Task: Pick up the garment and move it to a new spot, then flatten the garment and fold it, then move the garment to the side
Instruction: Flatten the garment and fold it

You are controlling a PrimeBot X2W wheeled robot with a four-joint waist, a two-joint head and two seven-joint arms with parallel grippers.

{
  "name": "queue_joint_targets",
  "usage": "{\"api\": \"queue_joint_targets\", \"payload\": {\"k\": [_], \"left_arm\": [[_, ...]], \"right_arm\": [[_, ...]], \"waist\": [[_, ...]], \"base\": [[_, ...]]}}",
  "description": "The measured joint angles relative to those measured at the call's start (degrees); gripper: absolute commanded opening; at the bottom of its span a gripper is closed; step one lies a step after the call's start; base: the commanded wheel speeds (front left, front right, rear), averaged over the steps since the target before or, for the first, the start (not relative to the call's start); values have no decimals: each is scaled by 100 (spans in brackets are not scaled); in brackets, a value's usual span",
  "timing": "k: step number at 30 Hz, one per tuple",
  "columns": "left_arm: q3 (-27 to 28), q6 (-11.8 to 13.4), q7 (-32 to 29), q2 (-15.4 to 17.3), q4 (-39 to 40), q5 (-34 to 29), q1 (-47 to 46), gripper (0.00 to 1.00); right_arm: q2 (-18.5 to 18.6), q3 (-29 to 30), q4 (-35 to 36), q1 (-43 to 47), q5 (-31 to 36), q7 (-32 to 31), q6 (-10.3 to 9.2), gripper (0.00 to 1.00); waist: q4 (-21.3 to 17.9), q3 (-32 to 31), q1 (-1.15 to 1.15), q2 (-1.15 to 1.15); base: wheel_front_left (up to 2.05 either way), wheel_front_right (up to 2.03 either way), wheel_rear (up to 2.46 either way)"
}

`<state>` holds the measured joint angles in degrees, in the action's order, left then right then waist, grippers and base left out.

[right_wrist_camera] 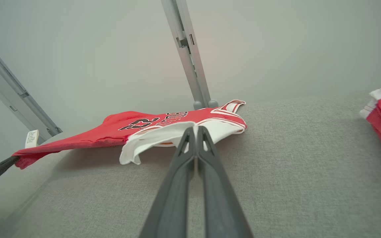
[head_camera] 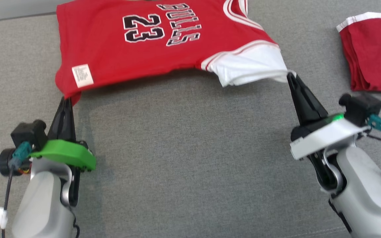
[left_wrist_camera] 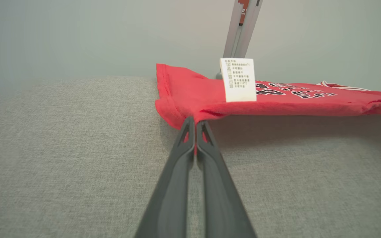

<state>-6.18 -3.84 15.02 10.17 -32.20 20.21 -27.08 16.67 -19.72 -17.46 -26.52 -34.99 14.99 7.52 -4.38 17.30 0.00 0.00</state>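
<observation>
The left end effector (head_camera: 65,99) is clamped on a hem corner of the red jersey (head_camera: 137,49) and the right end effector (head_camera: 290,75) on its white sleeve (head_camera: 253,66), lifting the near edge taut off the grey surface (head_camera: 184,148), apparently to spread it flat.

A grey woven surface (head_camera: 184,148) carries two things. A red jersey (head_camera: 127,39) with white trim lies toward the far edge, left of the middle. Its far part rests on the cloth, while its near edge is raised above it and casts a shadow. A folded pile of red clothes (head_camera: 375,56) with white trim rests at the right edge, well apart from the jersey.
</observation>
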Motion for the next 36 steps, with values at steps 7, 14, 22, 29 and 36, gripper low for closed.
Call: {"api": "queue_joint_targets", "payload": {"k": [7, 14, 22, 29, 36], "left_arm": [[-119, 194, -252, 147, 1317, -226, 1348, 0], [-151, 691, -1308, 309, 3292, -313, 2636, 0], [-96, 942, -2006, 527, 4674, -342, 3256, 0], [-181, 805, -2375, 617, 4532, -231, 2983, 0], [-293, 458, -2992, 781, 3943, 66, 2065, 0]], "right_arm": [[104, 570, 1191, 1746, 490, -3, 1, 0], [-202, 1289, 2736, 3239, 924, -668, 0, 0], [-734, 1709, 3984, 3991, 1211, -1311, 0, 0], [-592, 1837, 3779, 3497, 1179, -1437, 0, 0], [-131, 1651, 2837, 2268, 961, -1315, 0, 0]], "waist": [[21, -444, 0, 0], [124, -698, 0, 0], [215, -605, 0, 0], [217, -376, 0, 0], [234, 31, 0, 0]], "base": [[0, 0, 0], [0, 0, 0], [0, 0, 0], [0, 0, 0], [0, 0, 0]]}}
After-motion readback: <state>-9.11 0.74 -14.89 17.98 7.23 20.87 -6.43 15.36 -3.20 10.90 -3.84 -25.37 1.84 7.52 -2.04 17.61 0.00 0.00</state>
